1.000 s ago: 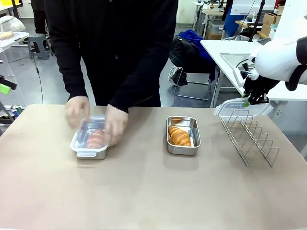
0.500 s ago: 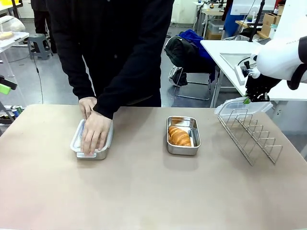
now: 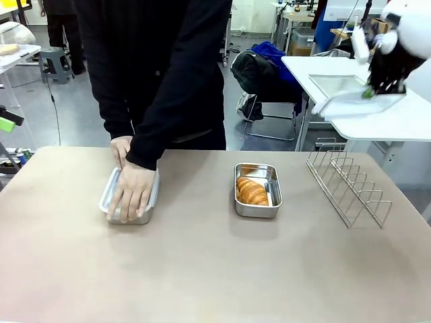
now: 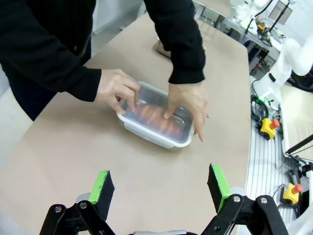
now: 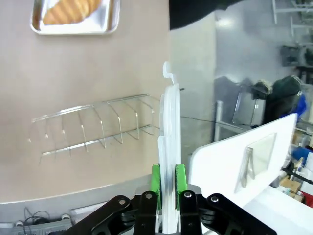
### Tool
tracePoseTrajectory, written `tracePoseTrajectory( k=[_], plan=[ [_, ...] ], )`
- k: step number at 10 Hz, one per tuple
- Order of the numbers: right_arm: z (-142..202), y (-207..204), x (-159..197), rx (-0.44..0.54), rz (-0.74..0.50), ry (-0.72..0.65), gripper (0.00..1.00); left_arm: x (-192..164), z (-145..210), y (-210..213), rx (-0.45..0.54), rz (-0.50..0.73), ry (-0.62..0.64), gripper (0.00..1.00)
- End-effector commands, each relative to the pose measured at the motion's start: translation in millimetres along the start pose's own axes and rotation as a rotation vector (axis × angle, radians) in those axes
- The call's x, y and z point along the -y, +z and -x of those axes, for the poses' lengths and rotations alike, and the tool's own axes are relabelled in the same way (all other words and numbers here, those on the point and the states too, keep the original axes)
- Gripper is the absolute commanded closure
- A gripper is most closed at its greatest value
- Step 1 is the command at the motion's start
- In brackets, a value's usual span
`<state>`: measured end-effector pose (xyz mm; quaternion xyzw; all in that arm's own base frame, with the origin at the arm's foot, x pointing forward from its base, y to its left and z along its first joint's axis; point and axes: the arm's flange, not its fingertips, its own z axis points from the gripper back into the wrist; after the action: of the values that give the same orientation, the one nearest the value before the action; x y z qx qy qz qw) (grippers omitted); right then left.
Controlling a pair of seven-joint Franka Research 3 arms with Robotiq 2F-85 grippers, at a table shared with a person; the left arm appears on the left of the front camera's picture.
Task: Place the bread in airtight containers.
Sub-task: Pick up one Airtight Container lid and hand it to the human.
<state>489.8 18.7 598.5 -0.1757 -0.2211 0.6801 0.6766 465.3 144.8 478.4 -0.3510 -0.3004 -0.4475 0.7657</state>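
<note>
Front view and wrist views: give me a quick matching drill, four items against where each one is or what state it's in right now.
Items:
1. clear lid
2. open tin
3. wire rack
4. left pincer

States:
A. standing bare on the table's right side
B. open, above the table
C. pinched in the right pincer, lifted clear of the table
D. mid-table, croissant inside, no lid

Pairs: 1-C, 2-D, 3-A, 4-B

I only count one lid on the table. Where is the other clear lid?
Front view, upper right: the clear lid is clamped in the right end effector, high above the wire rack.
</note>
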Motion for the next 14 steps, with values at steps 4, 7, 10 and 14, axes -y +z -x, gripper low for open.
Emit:
tracePoseTrajectory(
  k=[4,7,10,14],
  plan=[
    [-35.1,74.8,-27.1,0.32,0.173,0.209,1.0,2.3,-1.1,-0.3,-0.009,-0.001,-0.009,0.0],
    [-73.4,41.8,-47.0,0.425,0.284,0.425,1.0,2.3,-1.1,-0.3,-0.009,-0.001,-0.009,0.0],
    [-105.6,3.2,-50.3,0.45,0.262,0.512,1.0,2.3,-1.1,-0.3,-0.009,-0.001,-0.009,0.0],
    [-117.9,2.5,-61.7,0.412,0.215,0.5,1.0,2.3,-1.1,-0.3,-0.009,-0.001,-0.009,0.0]
  ],
)
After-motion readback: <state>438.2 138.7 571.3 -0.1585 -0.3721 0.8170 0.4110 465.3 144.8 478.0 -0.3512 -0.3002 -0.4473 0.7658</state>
